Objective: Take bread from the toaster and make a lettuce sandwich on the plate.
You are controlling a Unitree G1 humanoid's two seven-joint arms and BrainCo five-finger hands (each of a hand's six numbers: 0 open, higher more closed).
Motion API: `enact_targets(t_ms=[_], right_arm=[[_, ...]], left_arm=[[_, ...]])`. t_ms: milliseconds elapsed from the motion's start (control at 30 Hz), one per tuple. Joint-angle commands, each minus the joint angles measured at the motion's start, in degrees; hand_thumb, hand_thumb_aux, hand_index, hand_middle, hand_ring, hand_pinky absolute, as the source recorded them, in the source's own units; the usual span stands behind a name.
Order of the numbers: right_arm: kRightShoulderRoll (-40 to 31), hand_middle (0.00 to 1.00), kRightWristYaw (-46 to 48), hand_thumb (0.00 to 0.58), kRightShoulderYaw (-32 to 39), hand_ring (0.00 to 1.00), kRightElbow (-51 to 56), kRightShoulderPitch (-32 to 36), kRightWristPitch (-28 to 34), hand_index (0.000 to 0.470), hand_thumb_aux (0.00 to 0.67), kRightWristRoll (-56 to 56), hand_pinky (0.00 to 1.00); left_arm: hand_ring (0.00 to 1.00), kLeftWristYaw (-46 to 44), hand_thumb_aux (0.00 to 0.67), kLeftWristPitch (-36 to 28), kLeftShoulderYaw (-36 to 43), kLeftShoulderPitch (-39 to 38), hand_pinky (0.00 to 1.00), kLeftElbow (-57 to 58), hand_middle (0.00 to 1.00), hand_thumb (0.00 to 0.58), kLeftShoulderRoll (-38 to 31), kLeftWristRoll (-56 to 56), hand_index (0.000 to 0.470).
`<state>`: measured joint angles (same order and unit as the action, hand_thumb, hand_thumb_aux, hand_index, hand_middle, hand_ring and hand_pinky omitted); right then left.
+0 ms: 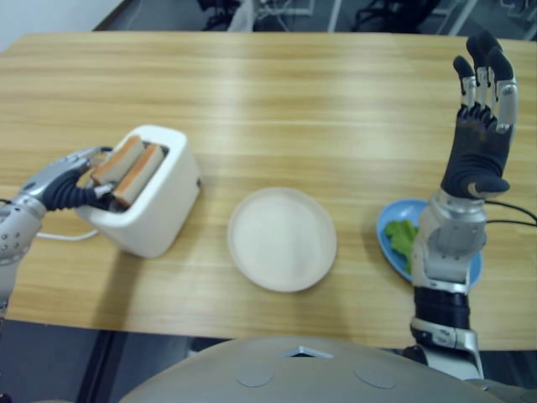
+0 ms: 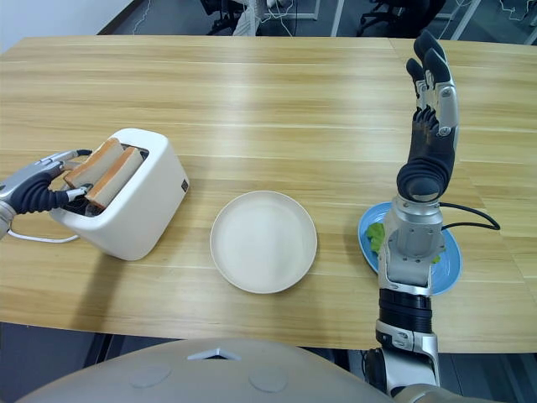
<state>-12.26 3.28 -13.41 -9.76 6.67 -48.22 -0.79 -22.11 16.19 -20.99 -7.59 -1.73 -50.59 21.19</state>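
- Bread [image 1: 130,168], sitting in the toaster [image 1: 164,206], is being gripped by the left hand [image 1: 54,189], fingers curled around it.
- The right hand [image 1: 480,126] is being held upright, fingers wide and empty, above the lettuce [image 1: 401,237].
- The plate [image 1: 283,239] is lying between them.

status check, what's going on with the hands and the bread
Left hand at bread, grip unclear. Right hand raised, open. Both slices in toaster, plate bare. Lettuce partly behind right arm.

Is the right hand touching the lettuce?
Apart. The left eye view shows the right hand raised, fingers up, high above the lettuce lying on the blue plate.
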Motion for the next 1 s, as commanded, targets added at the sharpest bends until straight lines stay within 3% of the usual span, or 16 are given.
enact_targets(t_ms=[33, 600, 1000], right_arm=[[-0.02, 0.00, -0.06, 0.000, 0.03, 0.00, 0.18, -0.30, 0.16, 0.000, 0.000, 0.33, 0.00], [0.28, 0.00, -0.44, 0.000, -0.08, 0.00, 0.84, -0.02, 0.48, 0.000, 0.000, 1.39, 0.00], [0.86, 0.00, -1.17, 0.000, 0.32, 0.00, 1.82, 0.65, 0.32, 0.000, 0.000, 2.15, 0.00]], left_arm=[[1.00, 3.35, 0.670, -0.43, -0.90, 2.99, 1.00, 1.26, 1.00, 0.580, 1.96, -2.58, 0.460], [1.00, 15.77, 0.670, 2.83, -3.71, 9.58, 1.00, 1.95, 1.00, 0.580, 4.55, -4.10, 0.460], [1.00, 11.42, 0.670, 0.21, -4.03, 17.33, 1.00, -10.03, 1.00, 0.580, 2.24, -8.84, 0.460]])
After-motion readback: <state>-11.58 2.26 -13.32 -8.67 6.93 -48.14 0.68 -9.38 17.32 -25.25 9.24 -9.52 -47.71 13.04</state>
